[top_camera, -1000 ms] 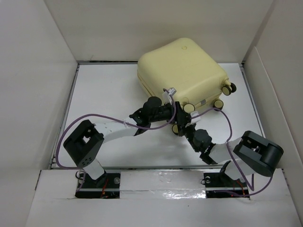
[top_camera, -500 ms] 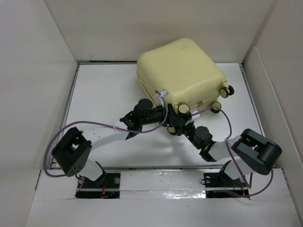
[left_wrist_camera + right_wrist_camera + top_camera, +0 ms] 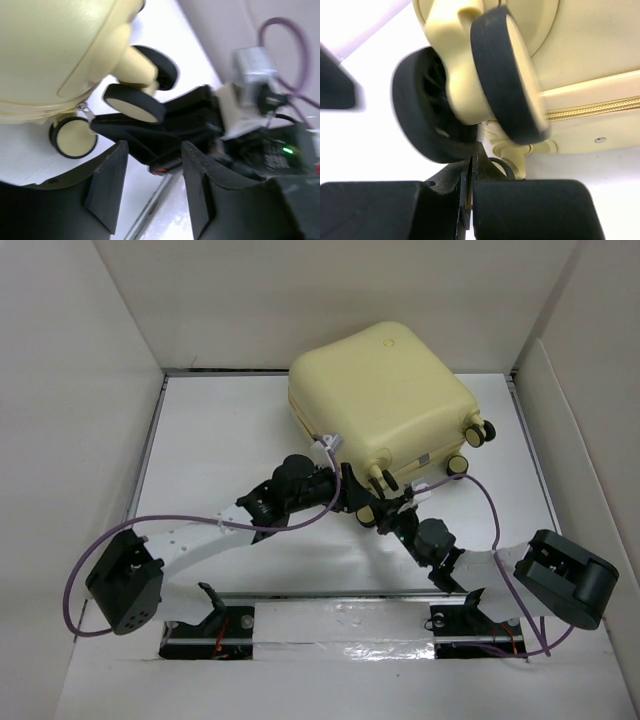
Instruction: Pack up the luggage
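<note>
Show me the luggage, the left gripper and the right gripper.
luggage (image 3: pixel 385 390): top view, middle of the yellow shell.
left gripper (image 3: pixel 152 150): left wrist view, between its fingertips.
right gripper (image 3: pixel 471 172): right wrist view, between its shut fingertips.

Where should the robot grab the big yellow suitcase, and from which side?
Probably a caster wheel on the near edge of the luggage, coming from the arms' side. The shell is wide, smooth and rounded, likely too broad for a gripper, but the wheels stick out on narrow stems toward the arms.

Robot lab: white panel walls (image 3: pixel 70 390) boxing white table (image 3: pixel 220 430).
</note>
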Controlling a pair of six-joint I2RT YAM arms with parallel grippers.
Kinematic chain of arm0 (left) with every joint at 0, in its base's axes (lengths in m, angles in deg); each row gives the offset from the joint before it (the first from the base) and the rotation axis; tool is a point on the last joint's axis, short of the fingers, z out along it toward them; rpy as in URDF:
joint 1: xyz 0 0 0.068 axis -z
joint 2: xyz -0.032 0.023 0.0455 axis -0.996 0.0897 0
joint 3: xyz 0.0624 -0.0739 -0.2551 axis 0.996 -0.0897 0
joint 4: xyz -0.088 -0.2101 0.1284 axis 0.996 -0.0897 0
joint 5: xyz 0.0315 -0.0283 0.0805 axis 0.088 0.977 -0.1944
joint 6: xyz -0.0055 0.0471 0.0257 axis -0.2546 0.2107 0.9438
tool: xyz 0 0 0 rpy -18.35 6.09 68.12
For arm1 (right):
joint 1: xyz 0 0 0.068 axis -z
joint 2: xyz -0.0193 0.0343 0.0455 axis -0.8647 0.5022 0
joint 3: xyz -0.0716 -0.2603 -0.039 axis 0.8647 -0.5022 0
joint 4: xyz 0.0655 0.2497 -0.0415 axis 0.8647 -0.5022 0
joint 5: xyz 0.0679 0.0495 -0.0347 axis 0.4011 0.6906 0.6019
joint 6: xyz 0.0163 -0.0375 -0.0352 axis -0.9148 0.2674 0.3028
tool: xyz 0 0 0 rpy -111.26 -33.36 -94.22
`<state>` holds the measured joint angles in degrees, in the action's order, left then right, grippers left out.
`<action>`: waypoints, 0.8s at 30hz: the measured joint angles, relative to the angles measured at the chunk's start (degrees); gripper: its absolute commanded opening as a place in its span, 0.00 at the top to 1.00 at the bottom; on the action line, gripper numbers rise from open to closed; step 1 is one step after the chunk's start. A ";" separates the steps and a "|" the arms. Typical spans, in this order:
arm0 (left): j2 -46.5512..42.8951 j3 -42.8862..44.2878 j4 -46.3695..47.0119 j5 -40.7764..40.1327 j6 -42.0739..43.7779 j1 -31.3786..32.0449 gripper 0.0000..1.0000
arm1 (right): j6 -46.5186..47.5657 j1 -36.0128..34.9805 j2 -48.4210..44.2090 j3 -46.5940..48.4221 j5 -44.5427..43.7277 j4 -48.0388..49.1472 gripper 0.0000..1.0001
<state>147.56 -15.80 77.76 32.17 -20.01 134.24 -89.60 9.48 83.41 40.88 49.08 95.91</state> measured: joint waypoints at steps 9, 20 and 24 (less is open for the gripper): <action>11.93 9.20 -4.66 0.22 1.38 -0.07 0.65 | 1.97 -5.66 3.19 0.92 -9.16 1.86 1.00; 15.19 21.38 -22.88 2.97 2.69 -2.05 0.60 | 4.74 -8.66 21.88 11.47 -11.87 9.97 1.00; 14.34 22.18 -26.10 4.96 4.28 -3.61 0.55 | 4.92 -10.95 23.26 15.08 -15.78 10.08 1.00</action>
<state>161.90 6.39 51.66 37.13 -15.73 130.63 -84.68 -1.47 106.66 55.96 33.30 105.99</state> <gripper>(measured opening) 0.437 0.014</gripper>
